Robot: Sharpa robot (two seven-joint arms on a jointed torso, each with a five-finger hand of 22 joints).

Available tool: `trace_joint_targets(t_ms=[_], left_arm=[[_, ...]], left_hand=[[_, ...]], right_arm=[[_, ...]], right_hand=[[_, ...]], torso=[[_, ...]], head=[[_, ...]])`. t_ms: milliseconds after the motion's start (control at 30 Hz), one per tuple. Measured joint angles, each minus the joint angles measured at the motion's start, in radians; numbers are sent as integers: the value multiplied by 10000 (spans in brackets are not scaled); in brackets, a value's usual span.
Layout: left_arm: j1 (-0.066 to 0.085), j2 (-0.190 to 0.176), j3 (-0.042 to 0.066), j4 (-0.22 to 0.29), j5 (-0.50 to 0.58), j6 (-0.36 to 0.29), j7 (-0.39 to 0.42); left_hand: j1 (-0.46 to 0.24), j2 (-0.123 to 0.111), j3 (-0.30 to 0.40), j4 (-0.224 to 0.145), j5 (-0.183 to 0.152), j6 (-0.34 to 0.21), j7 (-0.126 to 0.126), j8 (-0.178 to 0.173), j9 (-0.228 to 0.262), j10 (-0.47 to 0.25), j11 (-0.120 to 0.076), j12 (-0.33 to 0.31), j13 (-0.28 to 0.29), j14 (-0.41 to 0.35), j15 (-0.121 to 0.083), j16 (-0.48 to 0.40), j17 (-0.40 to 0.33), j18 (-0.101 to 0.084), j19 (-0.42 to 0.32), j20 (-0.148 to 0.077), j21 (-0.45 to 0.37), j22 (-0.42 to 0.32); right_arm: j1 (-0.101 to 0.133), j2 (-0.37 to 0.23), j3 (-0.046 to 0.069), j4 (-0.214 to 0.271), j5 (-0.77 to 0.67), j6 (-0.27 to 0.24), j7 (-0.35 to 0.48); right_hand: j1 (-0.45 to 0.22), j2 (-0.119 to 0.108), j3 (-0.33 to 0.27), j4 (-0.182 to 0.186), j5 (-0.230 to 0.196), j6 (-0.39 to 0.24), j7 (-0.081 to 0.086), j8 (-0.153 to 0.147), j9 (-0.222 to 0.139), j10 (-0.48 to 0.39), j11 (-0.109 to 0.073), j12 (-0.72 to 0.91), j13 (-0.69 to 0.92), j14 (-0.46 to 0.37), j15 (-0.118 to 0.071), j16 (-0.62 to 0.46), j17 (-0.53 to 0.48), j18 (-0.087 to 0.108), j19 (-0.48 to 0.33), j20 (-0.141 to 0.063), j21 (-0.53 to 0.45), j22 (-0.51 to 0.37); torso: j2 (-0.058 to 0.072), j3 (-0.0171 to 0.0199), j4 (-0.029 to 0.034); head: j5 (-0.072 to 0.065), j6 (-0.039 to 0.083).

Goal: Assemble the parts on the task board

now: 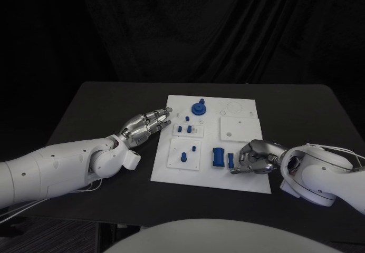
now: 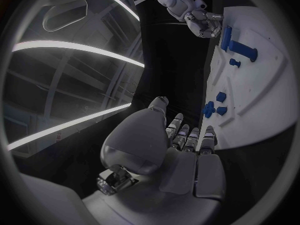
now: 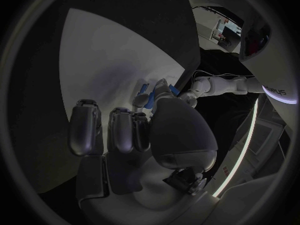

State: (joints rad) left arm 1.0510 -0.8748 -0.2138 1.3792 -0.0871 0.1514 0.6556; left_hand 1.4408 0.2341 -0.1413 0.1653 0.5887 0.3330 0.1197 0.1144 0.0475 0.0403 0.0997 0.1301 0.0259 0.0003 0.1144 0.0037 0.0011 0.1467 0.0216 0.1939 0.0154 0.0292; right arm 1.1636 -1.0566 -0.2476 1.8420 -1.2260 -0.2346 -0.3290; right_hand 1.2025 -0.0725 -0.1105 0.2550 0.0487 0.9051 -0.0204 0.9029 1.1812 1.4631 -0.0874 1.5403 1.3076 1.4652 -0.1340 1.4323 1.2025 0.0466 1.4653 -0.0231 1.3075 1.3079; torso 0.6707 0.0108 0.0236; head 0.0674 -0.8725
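Note:
The white task board [image 1: 242, 127] lies mid-table. My right hand [image 1: 255, 157] rests on its near right part, fingers curled; thumb and a finger are closed just beside a slim blue part [image 1: 231, 161], which shows by the thumb tip in the right wrist view [image 3: 145, 92]. A thicker blue cylinder [image 1: 218, 156] lies just left of it. My left hand [image 1: 144, 126] hovers at the board's left edge, fingers stretched out and holding nothing. A blue round part with a peg [image 1: 199, 109] stands at the board's far side. Small blue pegs [image 1: 185, 128] sit on a raised square.
Two more blue pegs [image 1: 183, 156] stand in the near left square plate [image 1: 173, 163]. A plain raised white square [image 1: 240, 128] lies right of centre. The left wrist view shows my right hand [image 2: 200, 20] by the blue parts [image 2: 242, 49]. Black table [image 1: 106, 105] surrounds the board.

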Motion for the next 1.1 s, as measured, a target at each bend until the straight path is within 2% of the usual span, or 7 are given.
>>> trace_joint_targets(t_ms=[167,267,367,633,733,833,1100], left_arm=[[-1,-65,0,137,0,-323,103],[-1,-115,0,244,-34,-587,132],[-1,-213,0,366,-174,-927,154],[-2,-517,0,725,-578,-1664,180],[-2,-673,2,892,-690,-1945,187],[-2,-673,1,906,-773,-2211,192],[1,-453,6,805,-900,-2576,201]], left_hand=[[32,-183,-68,8,417,545,-123,227,54,355,-178,638,93,36,-365,0,3,0,159,-180,43,61],[10,-285,-192,135,455,729,-214,269,58,456,-254,853,104,36,-431,0,16,-2,149,-262,43,61],[34,-309,-210,332,455,952,-213,349,59,679,-270,1135,138,110,-505,79,45,-2,237,-350,117,91],[101,-375,-283,1005,354,1301,-212,366,58,889,-285,1441,147,145,-540,115,62,-1,236,-498,140,115],[-36,-399,-402,1263,3,1400,-276,367,58,961,-357,1487,146,132,-643,115,61,-1,218,-617,140,104],[-181,-331,-444,1300,-141,1292,-389,279,45,898,-447,1460,146,84,-777,115,56,0,126,-709,140,62],[-193,-318,-473,1271,-142,864,-502,13,-8,653,-613,1190,118,36,-825,69,16,-1,58,-778,100,-16]], right_arm=[[4,-311,7,110,260,-940,884],[34,-467,7,143,514,-1687,1537],[89,-561,8,146,1048,-2696,2534],[315,-532,11,-59,3003,-4768,5403],[432,-428,14,-222,3758,-5164,6385],[486,-335,15,-389,4420,-5317,7194],[517,-223,7,-810,5636,-5178,8466]], right_hand=[[-2515,1135,-585,371,2270,-564,28,-899,-577,32,32,-510,-1,0,0,-429,-833,163,-370,66,-848,-1],[-2623,1243,-779,367,2648,-543,64,-1094,-749,-92,165,-1133,-1,-131,132,-1057,-1947,320,-801,152,-1787,-1],[-2245,1594,-871,362,3432,-461,433,-1299,-997,-2570,557,-3686,-2046,-1923,597,-2984,-4918,954,-3062,540,-5674,-2],[-1530,2006,-991,374,4320,-885,892,-2105,-1836,-5333,1107,-6125,-4563,-4035,1184,-4568,-6809,1179,-4683,1129,-8375,-690],[-1403,2249,-1162,345,4618,-1333,1469,-2837,-2866,-6691,1780,-7253,-5651,-5505,1929,-6445,-7691,1179,-5643,1777,-10146,-1880],[-1290,2384,-1484,370,4620,-1773,1617,-4037,-4945,-7998,2518,-8652,-7473,-6739,2654,-8755,-9220,1179,-6419,2562,-12135,-3881],[-1048,2627,-2056,362,4229,-3080,1326,-5574,-8385,-11453,2238,-10245,-10623,-10704,2640,-11611,-11404,1179,-11492,2877,-12594,-9082]], torso=[[5,7,-7],[8,12,-13],[8,18,-25],[-60,24,-66],[-93,22,-89],[-147,23,-112],[-241,56,-251]], head=[[-5,0],[-11,0],[-25,0],[19,0],[23,0],[24,0],[260,0]])
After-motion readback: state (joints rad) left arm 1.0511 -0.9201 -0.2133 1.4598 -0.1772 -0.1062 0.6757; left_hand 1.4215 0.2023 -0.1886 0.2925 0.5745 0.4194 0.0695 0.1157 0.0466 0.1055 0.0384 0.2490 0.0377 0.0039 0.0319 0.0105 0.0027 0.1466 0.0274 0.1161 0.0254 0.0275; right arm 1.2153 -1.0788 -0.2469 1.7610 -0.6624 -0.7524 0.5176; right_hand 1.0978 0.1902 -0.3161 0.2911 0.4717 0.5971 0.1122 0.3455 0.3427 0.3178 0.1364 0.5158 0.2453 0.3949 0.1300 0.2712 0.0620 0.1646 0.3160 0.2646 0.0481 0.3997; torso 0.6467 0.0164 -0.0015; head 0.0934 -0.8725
